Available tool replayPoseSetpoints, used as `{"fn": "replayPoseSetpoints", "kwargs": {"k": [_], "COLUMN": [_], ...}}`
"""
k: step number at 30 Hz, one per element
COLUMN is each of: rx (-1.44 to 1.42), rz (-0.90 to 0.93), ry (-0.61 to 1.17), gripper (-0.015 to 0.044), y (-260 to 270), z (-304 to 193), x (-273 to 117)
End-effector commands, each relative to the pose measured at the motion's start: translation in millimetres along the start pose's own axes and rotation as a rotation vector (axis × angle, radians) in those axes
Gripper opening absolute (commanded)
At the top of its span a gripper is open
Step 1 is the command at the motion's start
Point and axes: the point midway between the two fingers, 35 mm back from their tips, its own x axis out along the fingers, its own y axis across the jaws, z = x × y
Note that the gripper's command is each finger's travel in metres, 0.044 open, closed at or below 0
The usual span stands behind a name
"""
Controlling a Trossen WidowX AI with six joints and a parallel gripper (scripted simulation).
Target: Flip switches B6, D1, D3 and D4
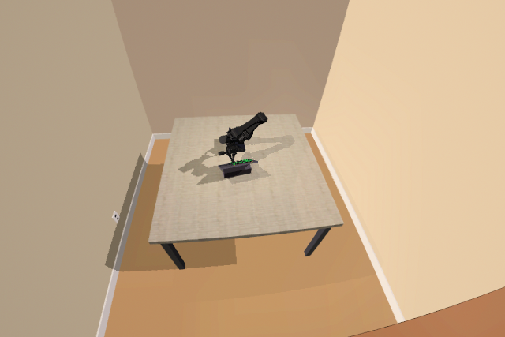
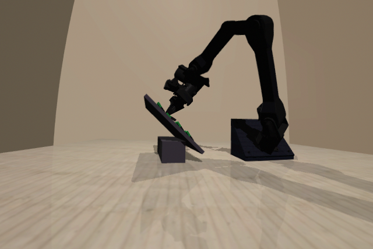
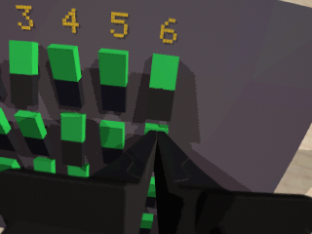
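The dark switch panel (image 1: 221, 167) (image 2: 148, 104) (image 3: 234, 97) is tilted on its block, with rows of green-and-black rocker switches. My gripper (image 1: 233, 162) (image 2: 166, 112) (image 3: 156, 137) is shut and empty. Its tips are at the switch B6 (image 3: 156, 128), in the second row under the printed 6, and appear to touch it. Only B6's green upper part shows above the tips; its lower part is hidden, so I cannot tell its tilt. In the wrist view the fingers cover much of the lower rows; D1, D3 and D4 cannot be made out.
The switch A6 (image 3: 164, 72) stands just above B6 in the wrist view, and the switch B5 (image 3: 112, 133) is to its left. The panel rests on a block (image 2: 173, 151) on the table (image 1: 245, 211). The arm's base (image 2: 240, 137) stands behind.
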Motion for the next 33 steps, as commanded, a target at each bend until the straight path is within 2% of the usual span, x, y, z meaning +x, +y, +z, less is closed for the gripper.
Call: {"fn": "replayPoseSetpoints", "kwargs": {"k": [1,10,16,21,33], "rx": [0.008,0.001,0.009,0.009,0.016], "rz": [0.003,0.000,0.000,0.001,0.004], "ry": [0.001,0.000,-0.021,-0.023,-0.021], "gripper": [0.0000,0.0000,0.0000,0.0000,0.0000], "y": [0.4,-0.2,-0.6,1.5,117.0], "z": [-1.4,-0.3,-4.4,-5.0,-71.3], "x": [1.3,-0.6,-60.8,-63.2,-63.4]}}
